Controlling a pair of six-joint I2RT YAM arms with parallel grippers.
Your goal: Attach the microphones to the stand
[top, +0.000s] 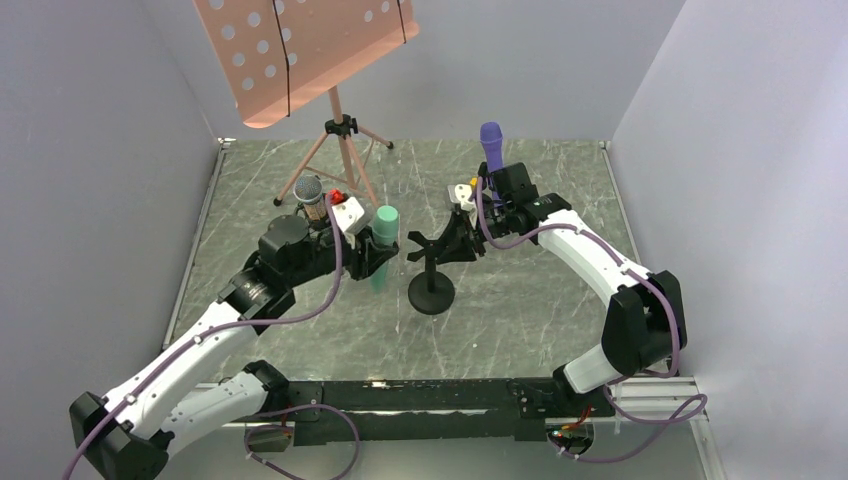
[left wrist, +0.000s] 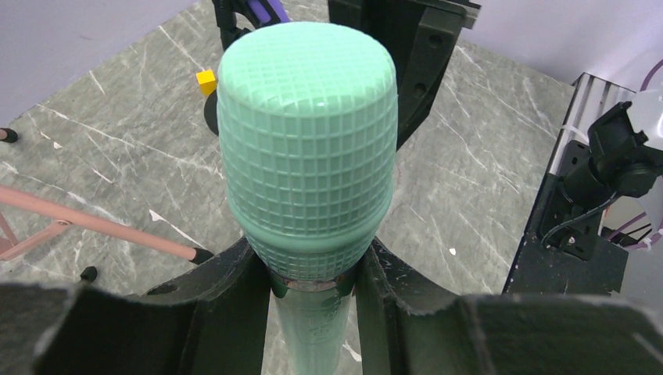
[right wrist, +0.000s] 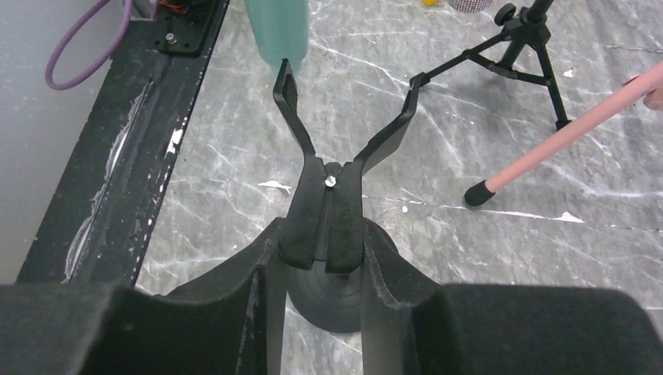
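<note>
My left gripper is shut on the mint-green microphone, held upright just left of the black stand. In the left wrist view the fingers clamp the microphone right below its head. My right gripper is shut on the rear of the stand's forked clip; the clip's open prongs point at the microphone's lower end. The purple microphone stands upright behind my right wrist. The bronze microphone with the silver mesh head stands upright behind my left wrist.
A pink music stand on a tripod stands at the back left; one of its legs lies near the clip. A small black tripod stands beyond. A yellow cube lies on the table. A black rail runs along the near edge.
</note>
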